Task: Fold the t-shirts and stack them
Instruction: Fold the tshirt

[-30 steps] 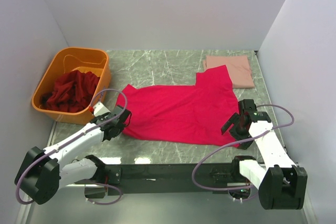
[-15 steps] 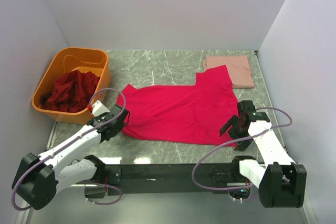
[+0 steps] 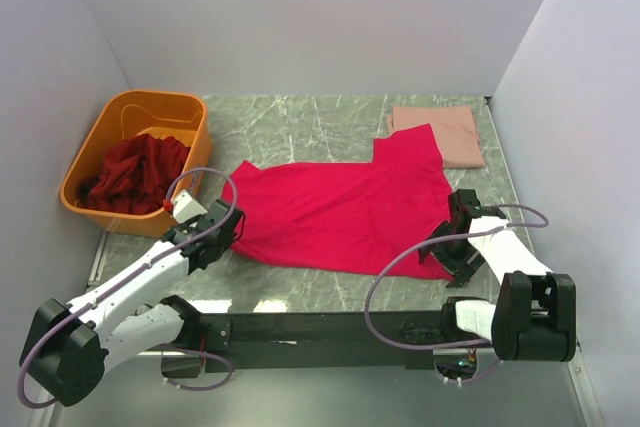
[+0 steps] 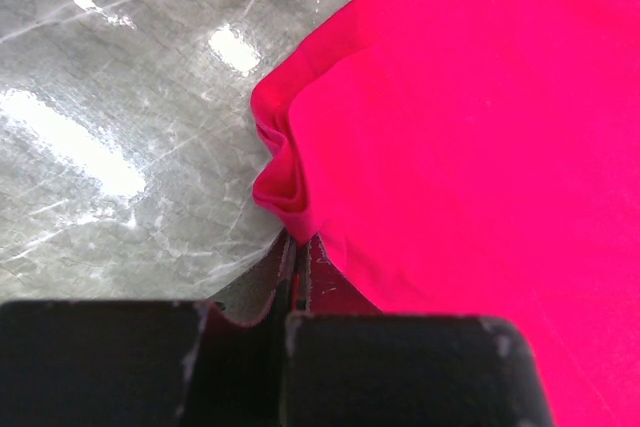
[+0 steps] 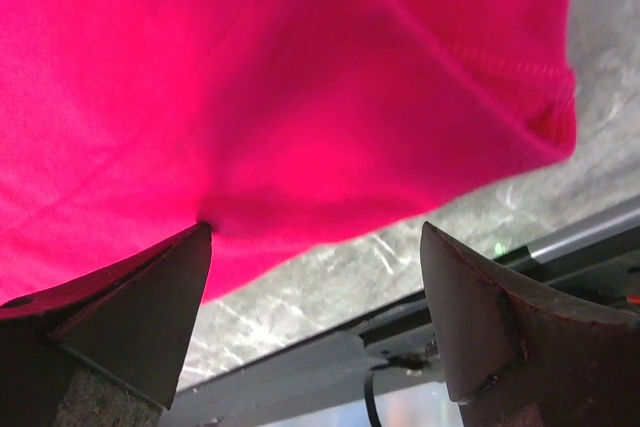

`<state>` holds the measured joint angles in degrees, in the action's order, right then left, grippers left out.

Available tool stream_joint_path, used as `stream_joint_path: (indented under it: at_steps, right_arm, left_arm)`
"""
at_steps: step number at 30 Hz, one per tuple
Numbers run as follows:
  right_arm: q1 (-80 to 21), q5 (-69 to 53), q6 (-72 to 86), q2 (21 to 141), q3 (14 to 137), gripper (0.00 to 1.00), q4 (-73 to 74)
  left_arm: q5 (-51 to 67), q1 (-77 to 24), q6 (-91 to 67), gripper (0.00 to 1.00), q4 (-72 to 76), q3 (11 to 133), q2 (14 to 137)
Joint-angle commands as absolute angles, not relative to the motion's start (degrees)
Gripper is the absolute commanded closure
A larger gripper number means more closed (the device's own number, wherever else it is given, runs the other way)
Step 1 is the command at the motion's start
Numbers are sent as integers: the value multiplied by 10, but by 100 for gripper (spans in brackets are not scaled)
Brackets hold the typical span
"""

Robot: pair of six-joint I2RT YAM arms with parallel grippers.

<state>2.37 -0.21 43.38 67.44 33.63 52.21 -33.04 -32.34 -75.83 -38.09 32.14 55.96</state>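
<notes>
A bright crimson-pink t-shirt (image 3: 345,212) lies spread flat across the middle of the marble table. My left gripper (image 3: 228,230) is shut on its near left corner. In the left wrist view the cloth (image 4: 470,117) bunches into a small fold right at the pinching tips (image 4: 297,247). My right gripper (image 3: 452,247) stands open at the shirt's near right corner. There the left fingertip (image 5: 190,257) touches the cloth (image 5: 250,77), and the hem runs across the gap (image 5: 316,232). A pale salmon-pink t-shirt (image 3: 440,134) lies folded at the back right. Dark maroon t-shirts (image 3: 135,172) are heaped in the tub.
The orange tub (image 3: 150,99) stands at the left against the wall. White walls close in the table (image 3: 300,122) on three sides. The black mounting rail (image 3: 330,327) runs along the near edge, just below the right gripper, with looping purple cables.
The right arm has moved straight down, bringing its gripper lower onto the shirt's near right corner. The left arm has swung slightly while keeping its grip. The shirt has hardly moved.
</notes>
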Motion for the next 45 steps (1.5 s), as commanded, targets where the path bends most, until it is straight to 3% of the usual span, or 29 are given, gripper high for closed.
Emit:
stream_joint_path:
  at_steps: [1,15,20,24,34,45]
  right_arm:
    - [33,20,432,681,338,11,475]
    - [74,42,428,709,326,20,440]
    - [74,47,428,684,328,46,439]
    - [74,52,430,680,324,74,435]
    - [72,95,400,648,398,98,466]
    - [61,98,379,488,584,100,391]
  left_arm:
    - [-358,-324,-764,99,-389,348,553]
    - [-375,-324,-772,99,-401,366,580]
    - [-383,-324,-769,99,-401,377,585]
    - [-388,-323,-763,99,-398,382,588]
    - [-411,-324,-744,99,-381,410,592]
    - [-546,-324,-604,99,-288,585,578]
